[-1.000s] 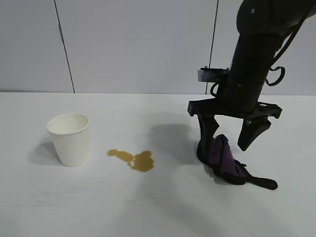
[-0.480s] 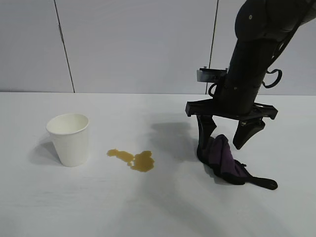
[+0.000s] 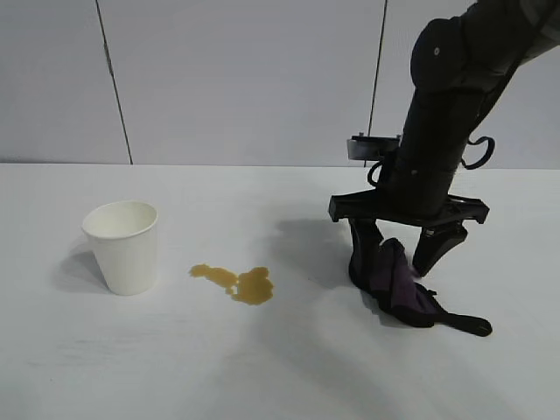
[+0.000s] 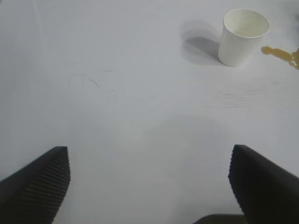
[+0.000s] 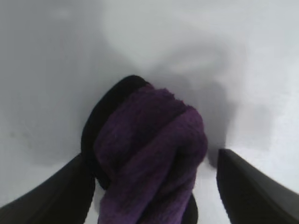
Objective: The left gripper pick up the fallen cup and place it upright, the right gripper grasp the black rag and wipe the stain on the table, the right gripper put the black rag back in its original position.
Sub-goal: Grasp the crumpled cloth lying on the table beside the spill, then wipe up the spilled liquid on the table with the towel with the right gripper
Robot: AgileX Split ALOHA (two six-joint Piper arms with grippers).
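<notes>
Black rag (image 3: 398, 284) lies bunched between the right gripper's (image 3: 401, 262) open, straddling fingers.

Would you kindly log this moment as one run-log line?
cup upright | stain unwiped | right gripper astride black rag, closing | left gripper open, idle

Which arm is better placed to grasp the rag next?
Right. The right gripper points down over the black rag, one finger on each side of the bunched cloth, not yet shut on it. The left gripper hangs open over bare table, short of the upright cup.
</notes>
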